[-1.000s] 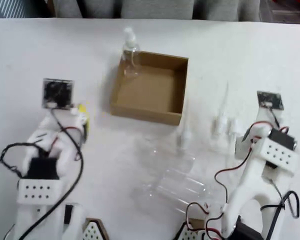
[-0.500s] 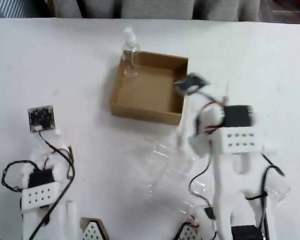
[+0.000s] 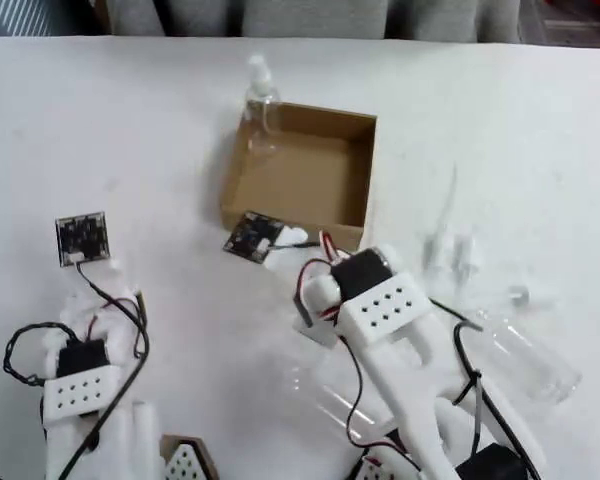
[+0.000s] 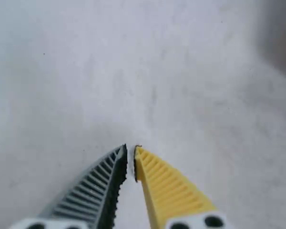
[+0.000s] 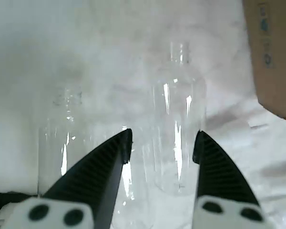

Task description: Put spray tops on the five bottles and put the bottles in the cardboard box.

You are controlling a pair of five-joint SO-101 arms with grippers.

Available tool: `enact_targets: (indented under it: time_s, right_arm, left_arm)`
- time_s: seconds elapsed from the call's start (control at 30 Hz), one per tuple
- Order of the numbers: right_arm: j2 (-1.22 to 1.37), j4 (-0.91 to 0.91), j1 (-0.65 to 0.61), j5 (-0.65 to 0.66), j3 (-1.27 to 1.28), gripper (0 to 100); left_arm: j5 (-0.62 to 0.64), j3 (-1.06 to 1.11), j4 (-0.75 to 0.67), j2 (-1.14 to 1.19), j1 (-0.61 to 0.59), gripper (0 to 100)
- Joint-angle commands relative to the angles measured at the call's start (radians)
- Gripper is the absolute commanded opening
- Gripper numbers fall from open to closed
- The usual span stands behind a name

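white table [image 3: 500, 110]; right hand [image 5: 162, 139] spread over two bottles [image 5: 179, 109]; left hand [image 4: 130, 153] clenched, empty.

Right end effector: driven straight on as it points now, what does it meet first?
Probably the clear capless bottle, which sits between the open jaws of the right end effector. Depth is unclear.

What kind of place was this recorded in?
Likely a robotics lab or workshop bench: a plain white table carries the left arm and right arm, a cardboard box, clear bottles and loose spray tops.
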Motion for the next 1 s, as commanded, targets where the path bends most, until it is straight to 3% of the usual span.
enact_targets:
  time_s: [0.0,0.13,0.3,0.6,0.7,0.8,0.9,0.97]
  right_arm:
    - [-0.019,-0.051,-0.007,0.017,0.018,21.4]
    - [-0.018,-0.051,0.004,0.017,0.029,30.7]
    - [0.005,-0.105,0.047,0.048,0.057,29.2]
    - [0.298,-0.245,0.05,0.06,0.052,28.9]
    - [0.354,-0.219,0.051,0.058,-0.012,20.5]
    - [0.371,-0.153,0.053,0.052,-0.103,1.4]
    - [0.367,-0.061,0.054,0.0,-0.204,5.6]
    - [0.369,-0.007,0.065,-0.072,-0.296,2.5]
  left_arm:
    - [0.002,-0.003,-0.021,-0.025,-0.007,5]
    - [-0.058,-0.003,-0.021,-0.025,-0.005,4]
    - [-0.074,-0.003,-0.021,-0.025,-0.005,4]
    - [-0.074,-0.003,-0.021,-0.025,-0.005,4]
    - [-0.074,-0.003,-0.021,-0.025,-0.005,4]
    - [-0.074,-0.003,-0.021,-0.025,-0.005,4]
    - [-0.072,-0.003,-0.021,-0.025,-0.005,4]
    - [-0.071,-0.003,-0.021,-0.025,-0.005,4]
